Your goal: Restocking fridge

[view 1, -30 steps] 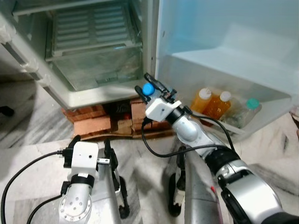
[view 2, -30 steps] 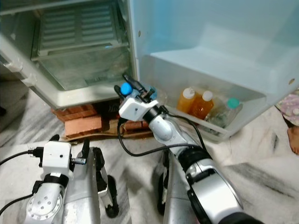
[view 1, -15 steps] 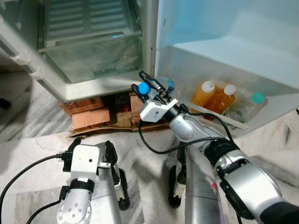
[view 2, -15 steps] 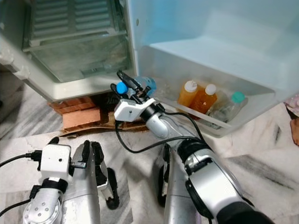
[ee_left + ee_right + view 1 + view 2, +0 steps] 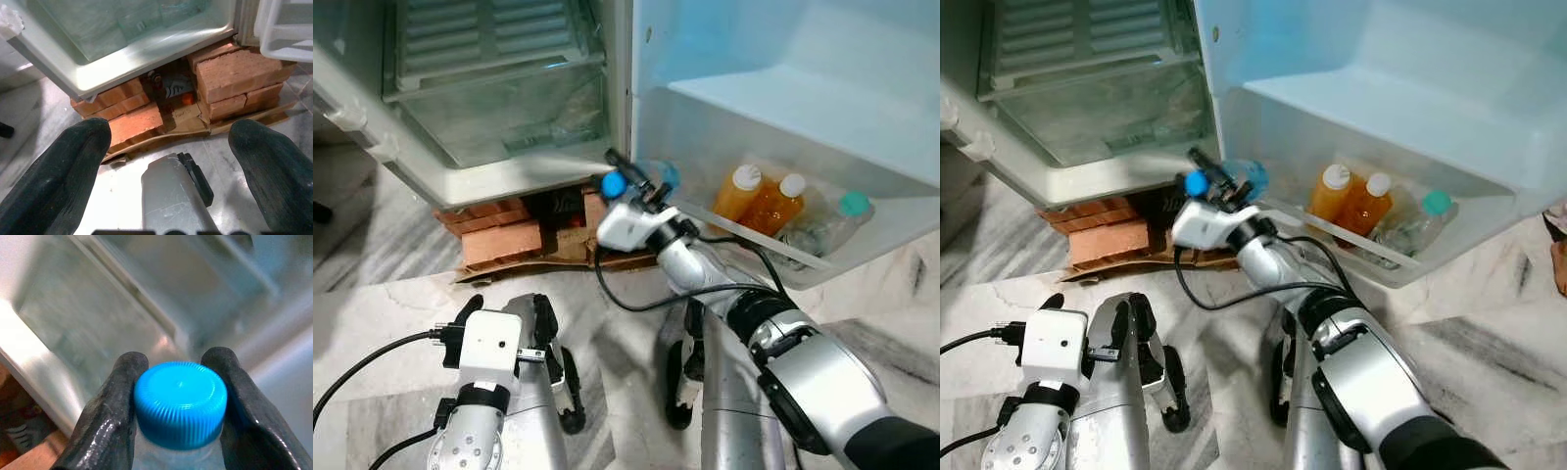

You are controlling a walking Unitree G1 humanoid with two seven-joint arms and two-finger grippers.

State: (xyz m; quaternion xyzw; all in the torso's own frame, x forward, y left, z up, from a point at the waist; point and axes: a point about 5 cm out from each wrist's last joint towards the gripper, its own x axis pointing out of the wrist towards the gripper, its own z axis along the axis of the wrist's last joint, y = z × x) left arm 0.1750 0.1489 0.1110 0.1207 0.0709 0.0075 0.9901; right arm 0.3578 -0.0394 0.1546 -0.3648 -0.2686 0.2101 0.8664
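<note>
My right gripper (image 5: 618,174) is shut on the neck of a clear water bottle with a blue cap (image 5: 613,183). It holds the bottle in front of the open fridge's lower corner, where the cabinet meets the door. The bottle's body (image 5: 663,176) points toward the door bin (image 5: 822,266). In the right wrist view the blue cap (image 5: 180,404) sits between both black fingers (image 5: 110,416). Two orange juice bottles (image 5: 744,190) (image 5: 781,201) and a clear bottle with a teal cap (image 5: 842,208) stand in that bin. My left gripper (image 5: 168,142) hangs low and open, holding nothing.
The fridge's glass crisper drawer (image 5: 499,108) lies behind the bottle under a ribbed shelf. Red bricks (image 5: 499,240) and cardboard prop the fridge up off the marble floor (image 5: 391,294). The open door's white inner wall (image 5: 783,59) stands on the right.
The camera has leaned closer to the fridge. My right gripper has carried the bottle slightly further toward the fridge's bottom corner. The left arm stays low.
</note>
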